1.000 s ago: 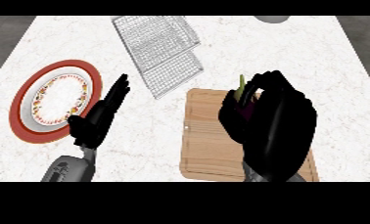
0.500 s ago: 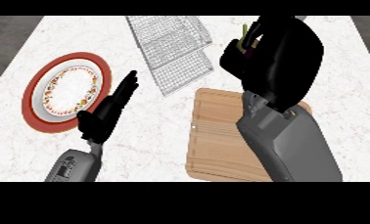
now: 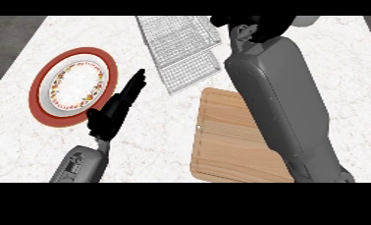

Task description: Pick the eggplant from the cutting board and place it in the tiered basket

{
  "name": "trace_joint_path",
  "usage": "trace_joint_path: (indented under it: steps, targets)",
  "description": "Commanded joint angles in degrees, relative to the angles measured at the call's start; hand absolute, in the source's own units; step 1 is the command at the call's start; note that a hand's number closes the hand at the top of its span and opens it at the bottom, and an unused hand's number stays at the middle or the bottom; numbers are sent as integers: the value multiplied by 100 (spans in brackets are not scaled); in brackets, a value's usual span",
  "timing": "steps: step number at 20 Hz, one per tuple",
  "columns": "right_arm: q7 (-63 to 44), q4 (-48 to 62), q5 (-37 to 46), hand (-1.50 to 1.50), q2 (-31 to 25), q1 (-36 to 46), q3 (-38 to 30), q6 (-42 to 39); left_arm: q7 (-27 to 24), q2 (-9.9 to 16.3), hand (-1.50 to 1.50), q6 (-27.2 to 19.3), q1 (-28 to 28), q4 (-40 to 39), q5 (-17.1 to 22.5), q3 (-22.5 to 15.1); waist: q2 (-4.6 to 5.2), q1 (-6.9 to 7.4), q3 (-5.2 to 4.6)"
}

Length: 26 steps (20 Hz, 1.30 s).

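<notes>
Right robot hand (image 3: pixel 250 25) up at far edge of view, over right rim of wire basket (image 3: pixel 181 52), fingers curled; likely wrapped round eggplant, but eggplant itself not visible, hidden under dark fingers, so cannot tell for sure. Right forearm (image 3: pixel 279 101) stretched long across frame, covering right part of cutting board (image 3: pixel 225 140). Board's visible part bare wood, no eggplant on it, so pick step judged done. Basket lying on marble surface (image 3: pixel 159 135) beyond board, mesh trays showing, nothing seen inside yet. Left robot hand (image 3: pixel 116 108) between plate (image 3: pixel 72 86) and board, fingers straight and together pointing away, holding nothing, resting. Plate red-rimmed with patterned centre, well apart from basket, not part of job. Progress: roughly past halfway, carry nearly finished, hand at basket edge. Left to do: move in over a tray, lower, let go, pull arm back. Risk as judged: hand sits at rim rather than over middle, release there could land eggplant outside the mesh.
</notes>
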State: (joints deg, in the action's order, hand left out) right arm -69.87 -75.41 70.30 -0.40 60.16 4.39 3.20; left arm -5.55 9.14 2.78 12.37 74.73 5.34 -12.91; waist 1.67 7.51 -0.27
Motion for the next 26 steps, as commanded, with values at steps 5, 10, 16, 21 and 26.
trace_joint_path:
  steps: [5, 10, 16, 21, 26]
  targets:
    - [-946, 1826, -471, 150, 38, 1019, -489, 1112, 1, 75, 0, 157, 149, -113, 89, 114, 29, 95, 5]
    - [-493, 2457, -823, 150, 38, 1269, -865, 1870, 37, -71, 0, 86, 188, -83, -15, -36, 87, 197, 9]
    - [-671, 2658, -1624, 150, 38, 1444, -1722, 2546, 23, 4, 0, 152, 135, -63, 8, -1, 45, 269, 15]
    - [-261, 3039, -2003, -150, 38, 1589, -2043, 3436, 41, -147, 0, 66, 251, -105, -53, -65, 48, 194, 9]
    - [-173, 3522, -1520, -150, 39, 1926, -1851, 4468, -3, 5, 0, 47, 155, -154, -67, 67, -52, -22, -5]
